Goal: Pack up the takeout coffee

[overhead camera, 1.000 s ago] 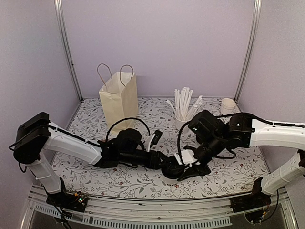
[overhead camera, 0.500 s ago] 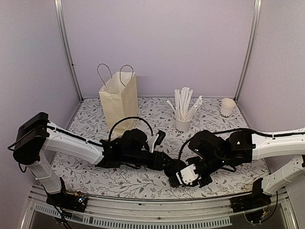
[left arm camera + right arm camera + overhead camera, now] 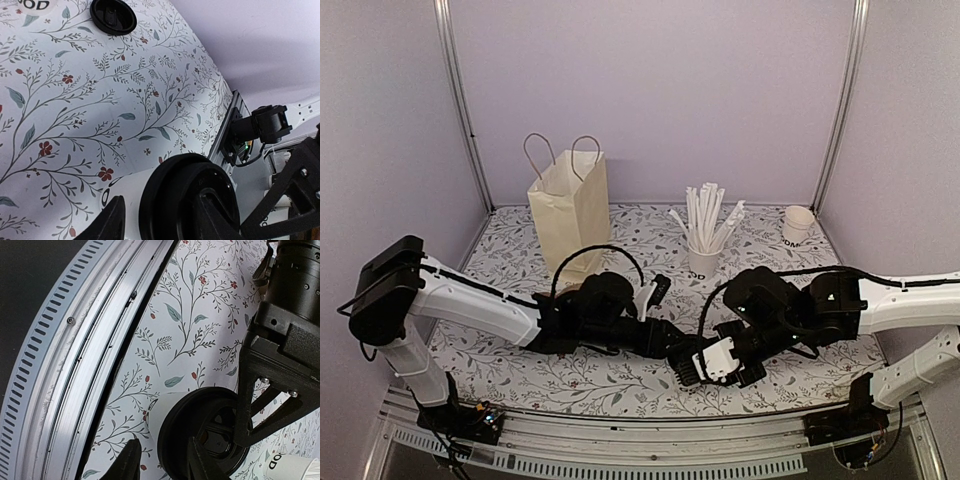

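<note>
The takeout coffee (image 3: 131, 187), a white cup with dark lettering and a black lid (image 3: 172, 187), lies on its side just above the flowered table cover near the front edge. My left gripper (image 3: 165, 206) is shut on it, one finger at the cup's wall and the other across the lid. In the right wrist view the black lid (image 3: 200, 427) faces the camera. My right gripper (image 3: 162, 442) is open, its jaws straddling the lid's rim and the white wall (image 3: 160, 415). From above, both grippers (image 3: 672, 350) (image 3: 708, 364) meet at front centre and hide the cup.
A paper bag (image 3: 570, 212) stands upright at the back left. A cup full of straws (image 3: 704, 258) is at back centre, a spare white cup (image 3: 798, 223) at back right. A loose black lid (image 3: 113, 15) lies on the cover. The metal rail (image 3: 75, 355) runs close beside the grippers.
My right gripper came down from above the left gripper to the cup's lid, then slid slightly right and its jaws widened a little. The left arm barely moved.
</note>
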Robot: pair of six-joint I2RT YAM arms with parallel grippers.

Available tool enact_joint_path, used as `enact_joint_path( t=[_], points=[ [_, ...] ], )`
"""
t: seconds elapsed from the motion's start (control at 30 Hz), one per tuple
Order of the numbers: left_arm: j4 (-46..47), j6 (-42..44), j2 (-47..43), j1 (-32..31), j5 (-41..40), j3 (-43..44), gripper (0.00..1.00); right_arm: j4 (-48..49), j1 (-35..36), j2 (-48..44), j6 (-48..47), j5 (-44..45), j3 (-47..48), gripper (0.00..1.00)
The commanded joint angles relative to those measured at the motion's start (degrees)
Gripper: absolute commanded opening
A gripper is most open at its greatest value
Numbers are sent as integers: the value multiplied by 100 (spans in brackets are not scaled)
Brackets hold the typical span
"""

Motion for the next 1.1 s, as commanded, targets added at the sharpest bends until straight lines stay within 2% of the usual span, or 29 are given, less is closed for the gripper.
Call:
enact_joint_path(
  t=[0.0, 0.37, 0.8, 1.07],
  points=[
    [-1317, 116, 430, -186, -113, -223, 48, -15, 32, -22, -37, 48, -122, 34],
    [-1317, 133, 506, -188, -86, -209, 48, 65, 65, 49, -80, 23, -281, 32],
    [-1291, 153, 589, -188, -34, -234, 48, 789, 166, 339, 45, 462, -1492, 29],
    [-1277, 133, 625, -196, -31, -270, 47, 1204, 171, 1016, 37, 878, -2082, 26]
  ],
)
